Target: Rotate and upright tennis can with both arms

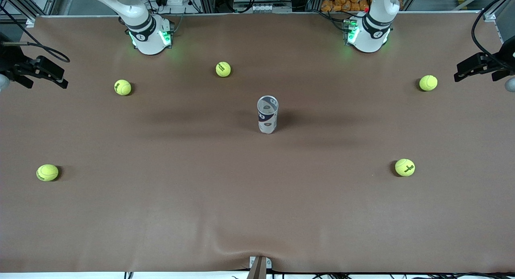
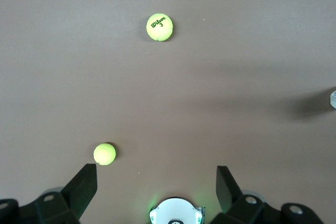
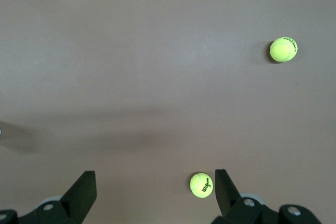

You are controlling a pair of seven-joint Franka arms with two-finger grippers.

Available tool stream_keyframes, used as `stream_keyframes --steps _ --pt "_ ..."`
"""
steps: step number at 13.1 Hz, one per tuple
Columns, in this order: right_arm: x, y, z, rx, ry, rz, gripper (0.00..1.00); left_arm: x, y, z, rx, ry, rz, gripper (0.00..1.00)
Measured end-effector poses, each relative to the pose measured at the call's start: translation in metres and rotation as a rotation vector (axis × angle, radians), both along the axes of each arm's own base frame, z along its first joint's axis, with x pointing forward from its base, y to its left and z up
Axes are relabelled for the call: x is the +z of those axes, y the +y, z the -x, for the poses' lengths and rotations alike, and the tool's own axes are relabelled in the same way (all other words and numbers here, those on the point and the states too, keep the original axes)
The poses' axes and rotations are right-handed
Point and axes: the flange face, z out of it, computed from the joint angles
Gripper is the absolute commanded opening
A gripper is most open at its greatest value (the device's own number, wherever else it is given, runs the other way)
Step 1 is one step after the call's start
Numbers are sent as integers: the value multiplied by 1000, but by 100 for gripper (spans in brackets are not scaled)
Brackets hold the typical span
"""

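1. Front view shows the left claw (image 1: 462, 74) spread wide and empty above the desk's (image 1: 257, 206) left-arm end.
2. Right claw (image 1: 56, 78) hangs released, gripping nothing, over the right-arm end.
3. Tennis can (image 1: 267, 114) stands upright mid-desk, clear of both claws.
4. 5 tennis balls (image 1: 223, 69) lie scattered around it.

I read "Wilson 3" in black on the yellow-green felt tennis ball (image 2: 159, 27). Another yellow-green ball (image 3: 201, 184) carried a black "Wilson" mark.
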Motion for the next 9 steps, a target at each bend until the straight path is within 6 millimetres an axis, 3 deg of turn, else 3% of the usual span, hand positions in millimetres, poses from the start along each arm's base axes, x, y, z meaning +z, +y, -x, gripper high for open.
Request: stream_keyframes --steps 9 --pt "-1 -6 2 -11 15 0 100 -8 -2 -6 -5 -18 -1 100"
